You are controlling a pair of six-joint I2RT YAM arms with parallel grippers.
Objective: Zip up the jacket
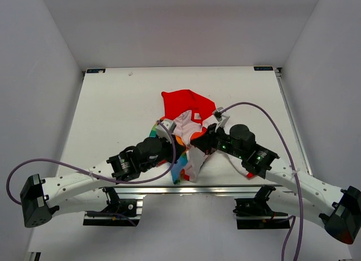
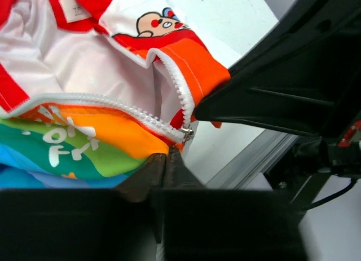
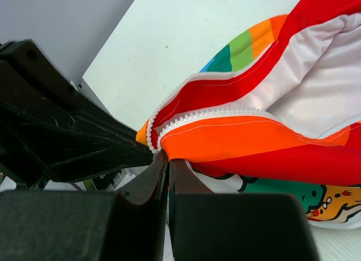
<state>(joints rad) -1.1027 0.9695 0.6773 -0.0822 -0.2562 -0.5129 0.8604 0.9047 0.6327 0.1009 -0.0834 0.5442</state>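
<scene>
jacket (image 1: 186, 131) bunched on worktop (image 1: 113, 103), front-centre between both arms. left tool (image 2: 167, 155) pinched shut on hem under zipper (image 2: 113, 106). right tool (image 3: 167, 159) shut on orange zipper edge. collar label (image 2: 74, 8) and white lettering (image 2: 59, 145) unreadable.

One jacket (image 1: 183, 103), two pincers (image 2: 167, 159) (image 3: 167, 162)

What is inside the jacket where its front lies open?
The jacket shows its white lining, a small label by the red collar, and zipper teeth joining at the metal slider. Whatever lies under the fabric is covered.
</scene>
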